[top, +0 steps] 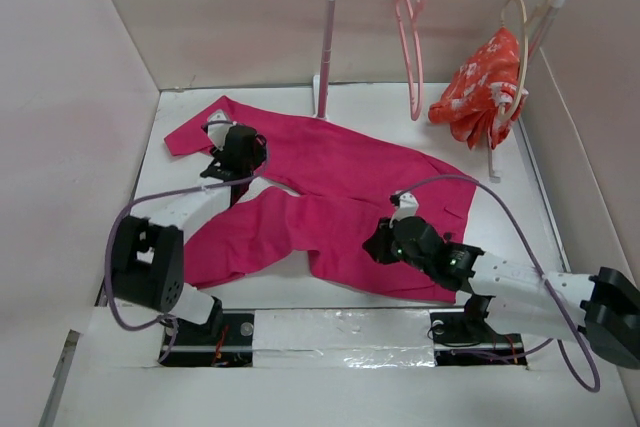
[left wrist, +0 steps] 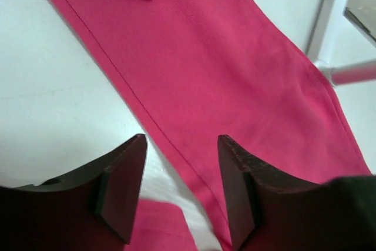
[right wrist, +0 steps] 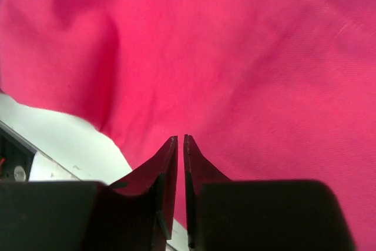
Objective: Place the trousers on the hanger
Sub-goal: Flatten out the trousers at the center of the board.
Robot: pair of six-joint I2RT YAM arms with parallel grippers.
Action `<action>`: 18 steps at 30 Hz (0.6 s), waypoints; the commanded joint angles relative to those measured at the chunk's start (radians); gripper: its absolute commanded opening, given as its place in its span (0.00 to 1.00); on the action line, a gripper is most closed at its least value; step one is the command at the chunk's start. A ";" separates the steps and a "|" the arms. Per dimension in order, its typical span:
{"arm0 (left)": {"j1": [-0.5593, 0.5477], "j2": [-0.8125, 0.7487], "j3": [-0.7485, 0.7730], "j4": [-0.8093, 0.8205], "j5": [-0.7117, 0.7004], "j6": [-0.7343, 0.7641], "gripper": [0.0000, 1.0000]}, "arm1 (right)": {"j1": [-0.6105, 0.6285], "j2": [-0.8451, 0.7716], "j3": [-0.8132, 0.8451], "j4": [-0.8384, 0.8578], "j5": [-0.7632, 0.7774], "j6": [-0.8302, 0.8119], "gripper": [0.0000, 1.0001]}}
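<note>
**A:** What sits nearest, at the bottom of the frame?

**B:** The right claw [right wrist: 180,139], low over the lower edge of the trousers [top: 340,177]. It is pinched almost together, with only a thin slit between the tips and no cloth in it. Its purple cable [top: 500,202] arcs above the cloth at centre right.

**A:** And the other one?

**B:** The left claw [left wrist: 181,138] is at centre left, standing half open. Both tips hang well above a stitched side edge of one leg and hold nothing.

**A:** Where do the trousers lie?

**B:** They lie flat on the white counter [top: 560,237] across the middle of the frame. One leg runs to the upper left and the other to the lower left.

**A:** What is beyond them?

**B:** The white foot of the rack [top: 327,47] stands just past the upper edge of the cloth. The hanger [top: 410,47] hangs from the rail at upper centre, well apart from the trousers.

**A:** Is anything crowding it?

**B:** At its right, on the same rail, a pale hanger [top: 520,17] carries a red floral garment [top: 480,82]. The two are near each other but apart.
</note>
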 commanded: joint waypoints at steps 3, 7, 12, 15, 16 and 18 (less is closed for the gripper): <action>0.111 0.122 0.085 -0.006 0.062 -0.046 0.54 | 0.078 0.050 0.024 0.094 0.062 -0.016 0.25; 0.179 0.275 0.206 -0.071 0.112 -0.040 0.54 | 0.089 0.007 -0.014 0.123 0.038 -0.021 0.25; 0.188 0.452 0.369 -0.202 0.062 -0.012 0.52 | 0.098 -0.090 -0.036 0.060 0.041 -0.027 0.25; 0.197 0.507 0.398 -0.226 0.064 -0.023 0.47 | 0.098 -0.169 -0.055 0.033 0.039 -0.021 0.25; 0.197 0.521 0.423 -0.237 0.063 -0.024 0.46 | 0.098 -0.188 -0.060 0.028 0.042 -0.018 0.25; 0.197 0.568 0.457 -0.285 0.049 -0.020 0.44 | 0.098 -0.231 -0.068 0.011 0.045 -0.016 0.25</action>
